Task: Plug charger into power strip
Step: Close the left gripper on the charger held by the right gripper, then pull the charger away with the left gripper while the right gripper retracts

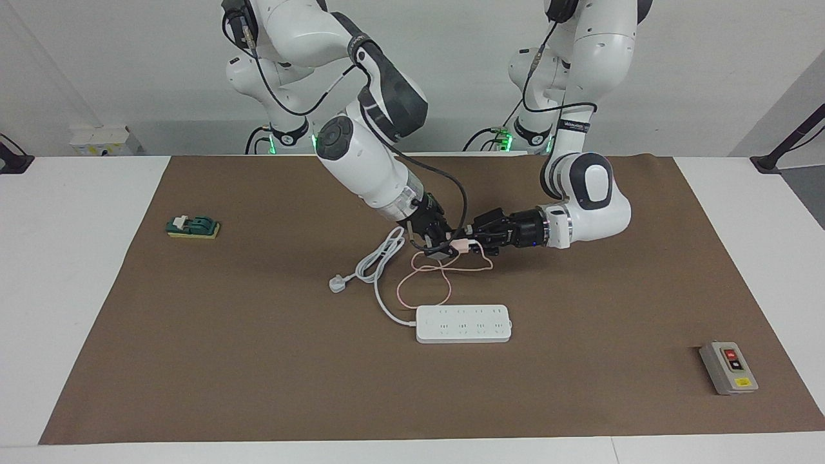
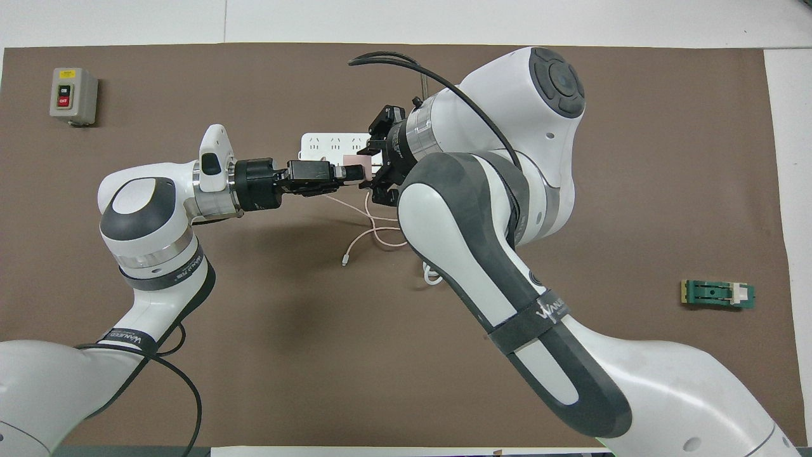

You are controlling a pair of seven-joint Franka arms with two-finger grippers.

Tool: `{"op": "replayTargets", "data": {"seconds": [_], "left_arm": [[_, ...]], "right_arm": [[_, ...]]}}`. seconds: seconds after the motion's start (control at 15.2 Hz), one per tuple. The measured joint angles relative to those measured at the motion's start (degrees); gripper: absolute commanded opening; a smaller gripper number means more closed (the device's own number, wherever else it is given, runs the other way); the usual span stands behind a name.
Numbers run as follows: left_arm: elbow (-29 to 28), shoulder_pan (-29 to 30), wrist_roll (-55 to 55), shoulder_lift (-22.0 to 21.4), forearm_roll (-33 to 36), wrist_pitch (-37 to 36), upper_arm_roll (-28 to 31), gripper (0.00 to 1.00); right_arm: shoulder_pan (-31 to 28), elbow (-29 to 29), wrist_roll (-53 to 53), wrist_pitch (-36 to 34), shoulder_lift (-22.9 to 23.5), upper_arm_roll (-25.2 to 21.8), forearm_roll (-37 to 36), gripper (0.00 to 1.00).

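I see my left pincer and my right pincer both pinching the little pink charger up over the brown surface, near the power strip.

Grey button box, green block, brown mat.

A matt brown mat, looking like paper or felt, is covering a smooth white table. The power strip is showing smooth white plastic. The charger is looking like pale pink matt plastic, its cable thin and rubbery. The arms' shells are gleaming glossy white plastic with dark matt panels.
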Motion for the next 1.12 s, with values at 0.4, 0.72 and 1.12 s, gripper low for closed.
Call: {"op": "replayTargets", "data": {"seconds": [0.4, 0.72, 1.12], "left_arm": [[0.5, 0.2, -3.7, 0.0, 0.5, 0.0, 0.3, 0.09], [2.4, 7.5, -8.7, 0.1, 10.5, -5.0, 1.0, 0.12], [13.2, 19.5, -9.7, 2.9, 35.0, -12.4, 1.3, 0.10]], "right_arm": [[0.0, 0.0, 0.3, 0.0, 0.0, 0.0, 0.0, 1.00], [-0.2, 0.0, 0.3, 0.0, 0.0, -0.3, 0.0, 1.00], [-6.7, 0.9, -5.8, -5.8, -1.1, -1.2, 0.0, 1.00]]}}
